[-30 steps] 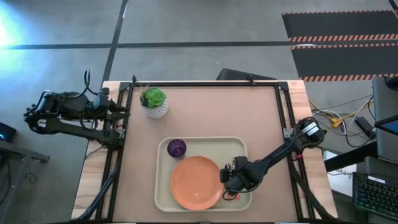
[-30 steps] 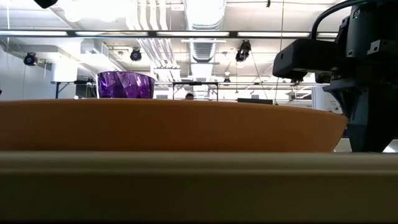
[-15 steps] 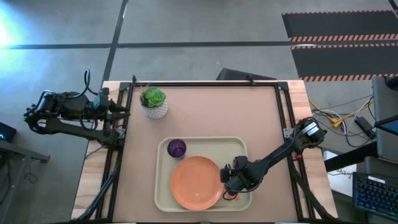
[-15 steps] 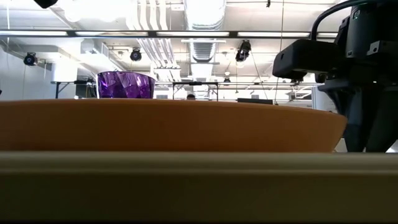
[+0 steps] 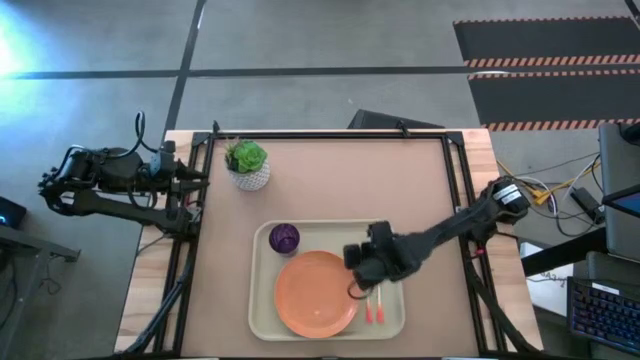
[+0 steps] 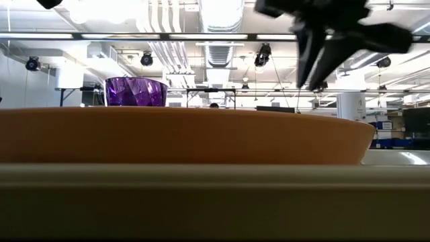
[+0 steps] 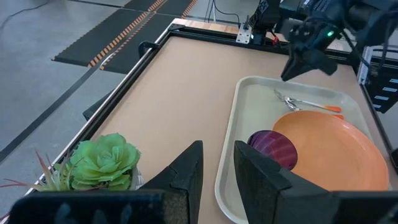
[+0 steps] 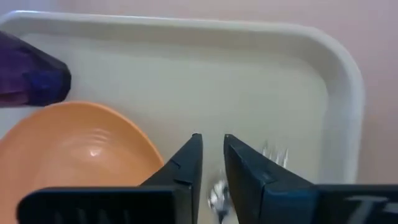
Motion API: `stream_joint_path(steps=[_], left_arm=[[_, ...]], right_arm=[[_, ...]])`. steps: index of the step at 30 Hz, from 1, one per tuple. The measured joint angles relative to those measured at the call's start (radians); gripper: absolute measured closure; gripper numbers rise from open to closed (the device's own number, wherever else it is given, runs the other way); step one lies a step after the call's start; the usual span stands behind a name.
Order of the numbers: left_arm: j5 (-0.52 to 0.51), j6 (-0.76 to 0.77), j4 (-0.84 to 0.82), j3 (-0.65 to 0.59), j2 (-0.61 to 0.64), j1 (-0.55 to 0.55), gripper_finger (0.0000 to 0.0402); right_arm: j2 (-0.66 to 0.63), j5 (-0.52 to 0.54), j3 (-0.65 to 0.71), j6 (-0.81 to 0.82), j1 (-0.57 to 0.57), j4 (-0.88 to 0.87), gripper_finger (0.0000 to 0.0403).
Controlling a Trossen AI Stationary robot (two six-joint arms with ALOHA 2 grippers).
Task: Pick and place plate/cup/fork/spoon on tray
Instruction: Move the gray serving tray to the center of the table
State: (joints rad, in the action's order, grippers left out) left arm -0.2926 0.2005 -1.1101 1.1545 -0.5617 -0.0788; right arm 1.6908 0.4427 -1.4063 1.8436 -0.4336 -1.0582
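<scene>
Tray [image 5: 262,300]: holds plate [image 5: 315,292], cup [image 5: 284,238], fork [image 8: 274,153], spoon [image 8: 217,195]. Right gripper [image 5: 356,265]: above tray, fingers slightly parted, empty. Left gripper [image 5: 196,176]: table's edge, slightly parted, empty.

Bright overhead lights, soft shadows, low view foreground blurred

Overhead view and level, close-up low view, both on the tray [image 5: 262,305] with plate [image 6: 181,134].

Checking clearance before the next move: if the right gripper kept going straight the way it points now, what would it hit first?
Probably the tray floor: the right gripper points down at bare cream surface, between the plate and the fork tines. Depth is unclear.
</scene>
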Motion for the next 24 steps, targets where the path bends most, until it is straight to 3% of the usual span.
stream_joint_path(steps=[5, 12, 17, 24], left_arm=[[-0.005, 0.001, 0.0, 0.0, 0.0, 0.0, 0.0329], [-0.008, 0.001, 0.0, 0.0, 0.0, 0.0, 0.0329], [-0.008, 0.001, 0.0, 0.0, 0.0, 0.0, 0.0329], [-0.007, 0.002, 0.0, 0.0, 0.0, 0.0, 0.0329]], right_arm=[[0.014, -0.08, 0.033, -0.279, 0.13, 0.164, 0.0389], [0.084, -0.208, 0.04, -0.589, 0.289, 0.341, 0.0394], [0.164, -0.338, 0.041, -0.696, 0.348, 0.457, 0.0394], [0.263, -0.389, 0.04, -0.729, 0.353, 0.561, 0.0394]])
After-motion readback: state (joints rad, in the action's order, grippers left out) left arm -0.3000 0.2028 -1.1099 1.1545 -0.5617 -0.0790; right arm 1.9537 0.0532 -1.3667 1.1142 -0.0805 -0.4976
